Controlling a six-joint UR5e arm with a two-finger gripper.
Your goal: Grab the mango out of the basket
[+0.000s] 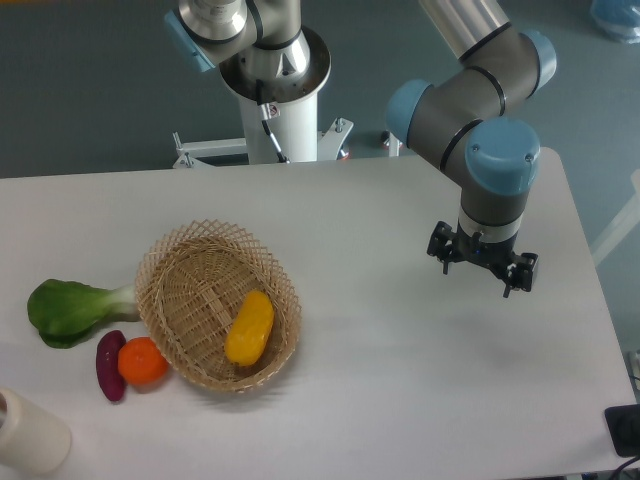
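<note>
The mango (249, 327), glossy yellow and oblong, lies inside the tan wicker basket (170, 265) toward its right front wall. My gripper (481, 269) hangs above the right part of the table, well to the right of the basket and apart from it. Its fingers point down and look spread, with nothing between them.
Left of the basket lie a green leafy vegetable (67, 309), a dark purple oblong vegetable (107, 365) and a round orange fruit (143, 361). A white cylinder (28, 434) stands at the front left corner. The robot base (275, 75) rises behind the table.
</note>
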